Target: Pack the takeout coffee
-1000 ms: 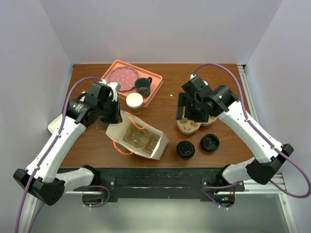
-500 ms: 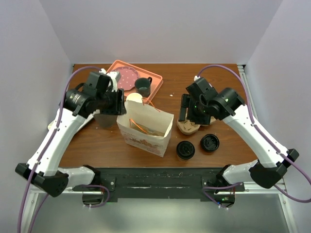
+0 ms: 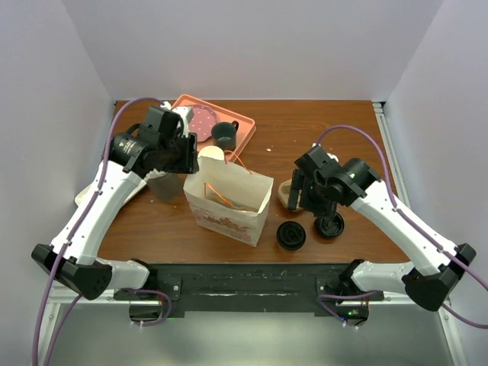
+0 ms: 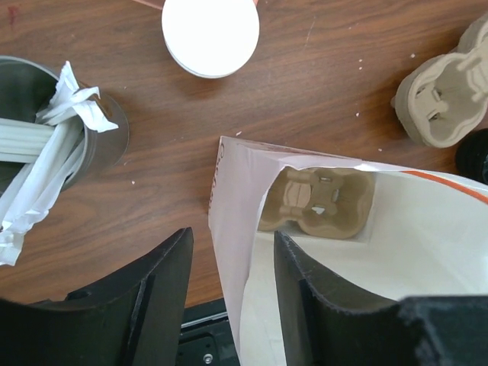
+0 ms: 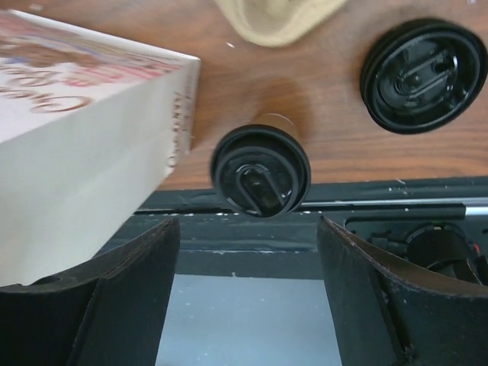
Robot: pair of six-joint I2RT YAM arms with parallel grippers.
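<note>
One takeout coffee [image 5: 260, 169], upright — body mostly hidden

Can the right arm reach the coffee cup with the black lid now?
Probably yes. The right end effector is open and aimed at the coffee cup, with nothing between them. The paper bag stands close beside the cup and might be brushed.
</note>
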